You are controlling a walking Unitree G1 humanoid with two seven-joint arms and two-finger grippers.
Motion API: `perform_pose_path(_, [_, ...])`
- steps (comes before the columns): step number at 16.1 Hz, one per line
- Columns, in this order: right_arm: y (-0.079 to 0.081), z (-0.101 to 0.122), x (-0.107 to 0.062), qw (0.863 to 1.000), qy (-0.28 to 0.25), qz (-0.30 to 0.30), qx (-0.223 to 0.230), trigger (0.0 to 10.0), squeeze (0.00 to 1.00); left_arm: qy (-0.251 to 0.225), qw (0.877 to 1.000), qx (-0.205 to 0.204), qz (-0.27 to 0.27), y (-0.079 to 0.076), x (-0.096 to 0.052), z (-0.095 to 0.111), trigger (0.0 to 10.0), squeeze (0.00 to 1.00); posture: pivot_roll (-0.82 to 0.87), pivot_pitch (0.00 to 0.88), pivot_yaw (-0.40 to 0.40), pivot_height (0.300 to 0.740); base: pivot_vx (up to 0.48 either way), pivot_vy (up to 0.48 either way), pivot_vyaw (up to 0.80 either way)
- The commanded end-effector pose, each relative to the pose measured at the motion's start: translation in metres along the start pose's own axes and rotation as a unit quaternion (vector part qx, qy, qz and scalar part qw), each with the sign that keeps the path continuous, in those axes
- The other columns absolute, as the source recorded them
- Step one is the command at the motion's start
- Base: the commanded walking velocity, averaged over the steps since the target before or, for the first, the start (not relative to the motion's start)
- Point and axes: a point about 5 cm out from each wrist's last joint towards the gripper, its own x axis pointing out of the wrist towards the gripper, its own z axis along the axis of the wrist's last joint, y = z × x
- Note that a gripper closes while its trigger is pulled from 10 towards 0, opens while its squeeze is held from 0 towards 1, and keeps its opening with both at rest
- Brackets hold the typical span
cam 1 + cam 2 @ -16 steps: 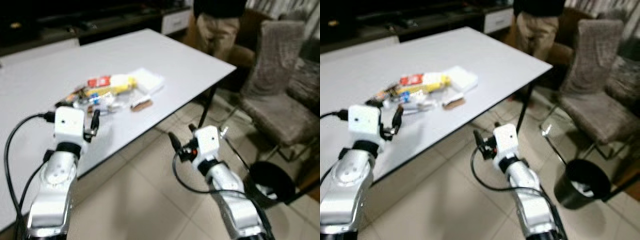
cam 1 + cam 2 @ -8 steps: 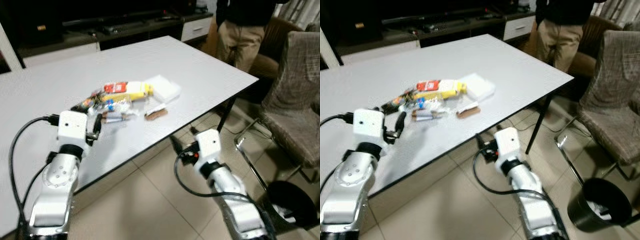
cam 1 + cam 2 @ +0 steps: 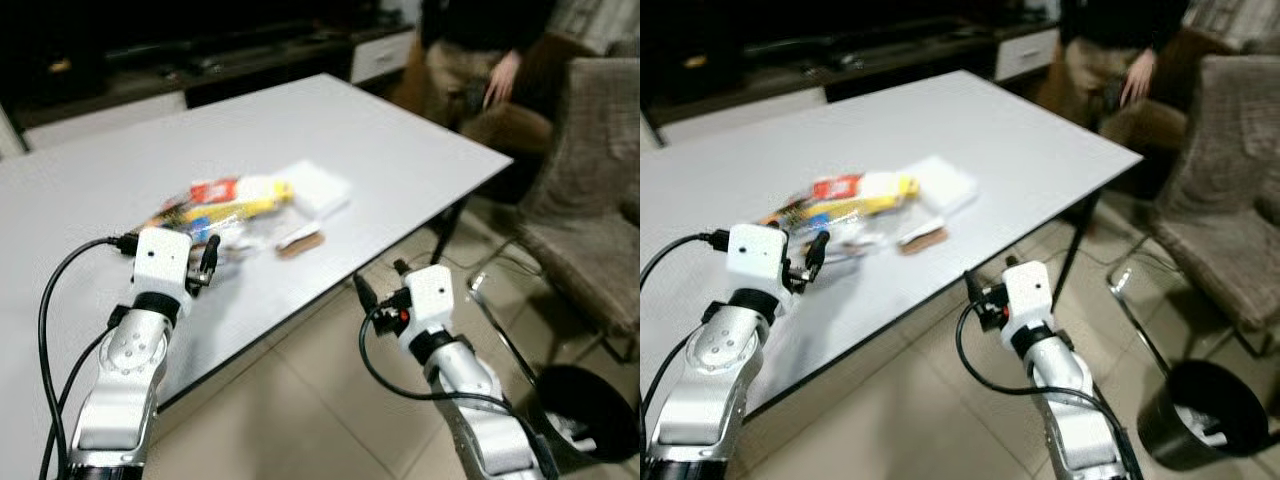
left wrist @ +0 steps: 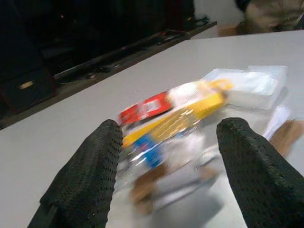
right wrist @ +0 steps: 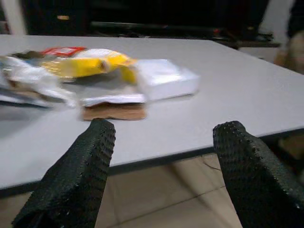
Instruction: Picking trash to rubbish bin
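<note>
A pile of trash lies on the white table [image 3: 390, 130]: a yellow wrapper [image 3: 243, 204], a red packet [image 3: 207, 190], a white foam box [image 3: 320, 187], a brown bar wrapper [image 3: 300, 242] and crumpled clear plastic [image 4: 166, 156]. My left gripper [image 3: 207, 262] hovers over the table just short of the pile, open, nothing between its fingers [image 4: 90, 175]. My right gripper [image 3: 380, 285] is just off the table's front edge, open and empty, facing the brown wrapper [image 5: 113, 111]. The black rubbish bin [image 3: 590, 410] stands on the floor at the lower right.
A person [image 3: 470, 50] stands beyond the table's far right corner, one hand [image 3: 495, 75] hanging down. A grey upholstered chair [image 3: 590, 200] stands between the table and the bin. Tiled floor [image 3: 300, 400] lies under my right arm. A dark low cabinet [image 3: 200, 50] runs behind the table.
The whole picture has shifted with the camera. My left gripper is a little closer to the trash pile. Both grippers stay open and empty.
</note>
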Motion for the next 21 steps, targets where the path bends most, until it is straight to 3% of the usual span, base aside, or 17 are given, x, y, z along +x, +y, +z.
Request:
perform_pose_path(1, [-0.006,0.001,-0.002,1.000,0.002,-0.011,-0.001,10.0,0.00,-0.003,1.000,0.001,-0.014,-0.006,0.003,0.001,10.0,0.00,-0.07,0.000,-0.004,0.740,0.315,0.000,0.00])
perform_pose_path(10, [0.006,0.000,-0.010,1.000,0.007,0.028,0.002,10.0,0.00,0.003,1.000,0.000,-0.030,-0.003,0.019,-0.006,10.0,0.00,-0.07,0.000,0.003,0.740,0.276,0.000,0.00])
perform_pose_path(17, [-0.003,-0.009,-0.014,1.000,0.023,-0.015,0.012,10.0,0.00,0.002,0.999,-0.005,-0.046,-0.013,0.018,-0.006,10.0,0.00,-0.07,0.000,-0.004,0.740,0.000,0.000,0.00])
perform_pose_path(19, [-0.005,-0.015,-0.017,0.998,0.033,-0.031,0.034,10.0,0.00,0.002,0.999,-0.006,-0.049,-0.014,0.017,-0.007,10.0,0.00,-0.07,0.000,-0.004,0.740,0.000,0.306,0.00])
perform_pose_path(21, [-0.008,-0.017,-0.019,0.998,0.038,-0.033,0.029,10.0,0.00,0.004,0.999,-0.006,-0.050,-0.015,0.016,-0.008,10.0,0.00,-0.07,0.000,-0.007,0.740,0.000,0.429,-0.23])
